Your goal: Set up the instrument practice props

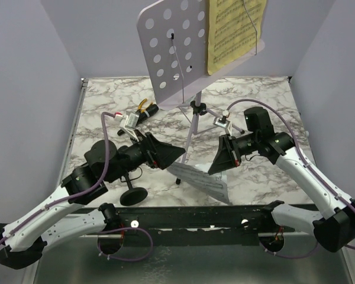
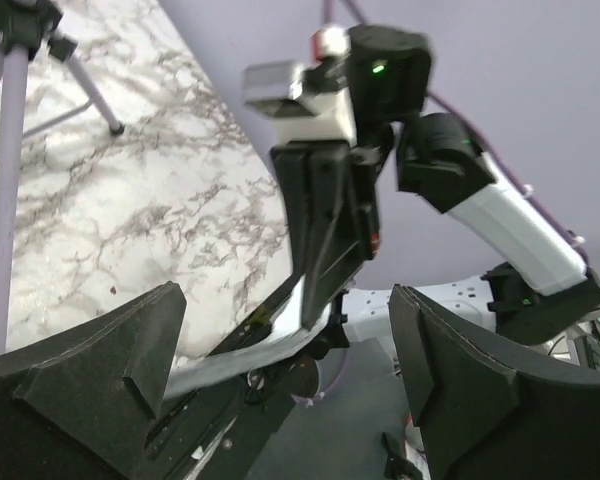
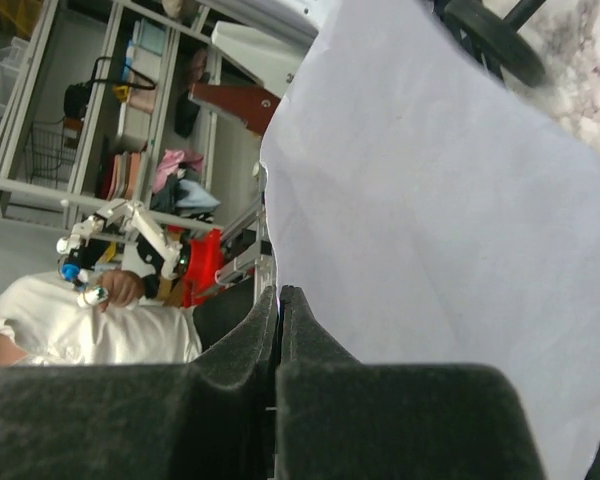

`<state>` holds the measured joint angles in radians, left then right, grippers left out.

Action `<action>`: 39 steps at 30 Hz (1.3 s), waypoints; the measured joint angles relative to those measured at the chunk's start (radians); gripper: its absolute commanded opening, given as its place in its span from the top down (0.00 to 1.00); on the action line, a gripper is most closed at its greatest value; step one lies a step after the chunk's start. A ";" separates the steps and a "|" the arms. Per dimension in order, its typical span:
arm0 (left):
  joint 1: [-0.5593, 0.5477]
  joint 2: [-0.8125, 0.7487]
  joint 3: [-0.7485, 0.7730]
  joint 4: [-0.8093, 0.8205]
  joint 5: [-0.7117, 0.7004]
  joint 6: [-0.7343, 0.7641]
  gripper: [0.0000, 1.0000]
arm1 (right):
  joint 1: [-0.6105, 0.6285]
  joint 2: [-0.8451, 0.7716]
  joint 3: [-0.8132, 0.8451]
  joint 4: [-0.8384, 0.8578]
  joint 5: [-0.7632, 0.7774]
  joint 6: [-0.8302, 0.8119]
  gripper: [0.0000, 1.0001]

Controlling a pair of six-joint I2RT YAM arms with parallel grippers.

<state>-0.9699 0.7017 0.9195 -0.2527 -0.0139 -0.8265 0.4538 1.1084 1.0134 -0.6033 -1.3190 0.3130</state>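
Angling down, the right claw [image 1: 217, 168] pinches the white page [image 1: 204, 182] — the left claw [image 1: 173, 158], spread wide, faces it.

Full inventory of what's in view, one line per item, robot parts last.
music stand: 1, lilac, on tripod, far middle
yellow sheet-music page: 1, yellow, on the stand, right side
white sheet-music page: 1, white, near middle, pinched by right gripper
mic stand: 1, black, near left
pliers: 1, yellow handles, left of tripod
table: 1, marble pattern
left gripper: 1, black, open, empty
right gripper: 1, black, shut on the white page
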 measured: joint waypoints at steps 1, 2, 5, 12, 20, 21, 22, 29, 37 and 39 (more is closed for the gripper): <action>0.000 -0.001 0.010 -0.006 0.006 0.017 0.10 | 0.013 0.010 0.000 -0.006 0.001 -0.007 1.00; 0.000 -0.003 0.051 -0.029 0.011 0.029 0.10 | 0.025 0.019 0.000 -0.011 0.002 -0.014 1.00; 0.000 0.010 0.089 -0.046 0.070 0.058 0.11 | 0.055 0.037 0.000 -0.020 0.001 -0.028 1.00; 0.000 0.197 0.095 -0.086 0.273 0.096 0.25 | 0.112 0.061 0.001 -0.019 0.000 -0.037 1.00; 0.001 0.289 0.073 -0.116 0.486 0.130 0.54 | 0.132 0.062 0.001 -0.009 0.000 -0.038 1.00; 0.001 0.289 0.072 -0.115 0.504 0.132 0.58 | 0.136 0.063 0.001 -0.008 0.000 -0.039 1.00; 0.001 0.289 0.071 -0.114 0.515 0.133 0.63 | 0.139 0.064 0.001 -0.008 0.000 -0.041 1.00; 0.001 0.330 0.066 -0.109 0.602 0.137 1.00 | 0.150 0.070 0.001 -0.008 0.000 -0.048 0.98; 0.001 0.291 0.074 -0.128 0.591 0.180 1.00 | 0.150 0.047 0.000 0.020 0.134 -0.025 0.34; 0.001 0.257 0.089 -0.143 0.560 0.191 1.00 | 0.150 0.014 -0.002 0.045 0.225 -0.002 0.19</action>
<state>-0.9688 0.9592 1.0088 -0.3962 0.5465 -0.6357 0.6033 1.1225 1.0111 -0.5579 -1.0939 0.3111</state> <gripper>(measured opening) 0.018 0.610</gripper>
